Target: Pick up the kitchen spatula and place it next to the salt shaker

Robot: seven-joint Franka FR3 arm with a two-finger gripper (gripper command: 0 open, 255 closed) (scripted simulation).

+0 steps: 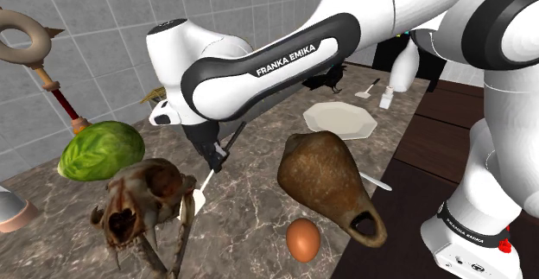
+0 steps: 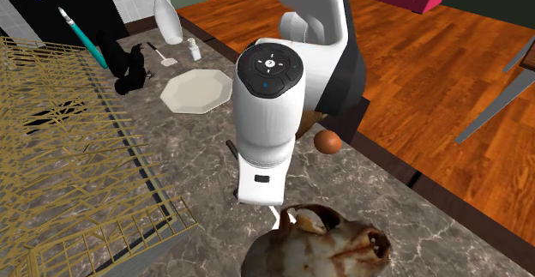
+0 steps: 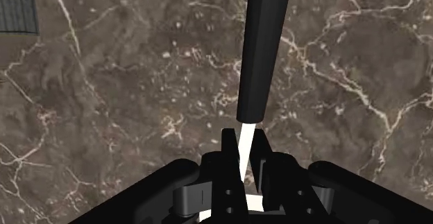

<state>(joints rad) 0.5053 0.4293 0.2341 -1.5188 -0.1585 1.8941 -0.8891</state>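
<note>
My gripper [image 1: 213, 158] is shut on the kitchen spatula [image 1: 233, 136], over the dark marble counter [image 1: 250, 217] between the skull and the brown jug. In the wrist view the fingers [image 3: 227, 146] clasp the white shaft, and the spatula's [image 3: 262, 49] dark handle points away over the marble. The spatula's white blade end [image 1: 197, 201] hangs low beside the skull. The small white salt shaker [image 1: 386, 98] stands far off near the counter's back corner, beside a small white utensil [image 1: 367, 90]. In the second exterior view the salt shaker [image 2: 195, 51] stands beyond the plate.
A white plate [image 1: 339, 119] lies between me and the shaker. A brown jug [image 1: 328, 182], an egg [image 1: 302, 238], an animal skull [image 1: 138, 204] and a green cabbage [image 1: 99, 150] crowd the near counter. A wire rack [image 2: 69, 147] covers one side. A white bottle [image 2: 169, 14] stands behind the shaker.
</note>
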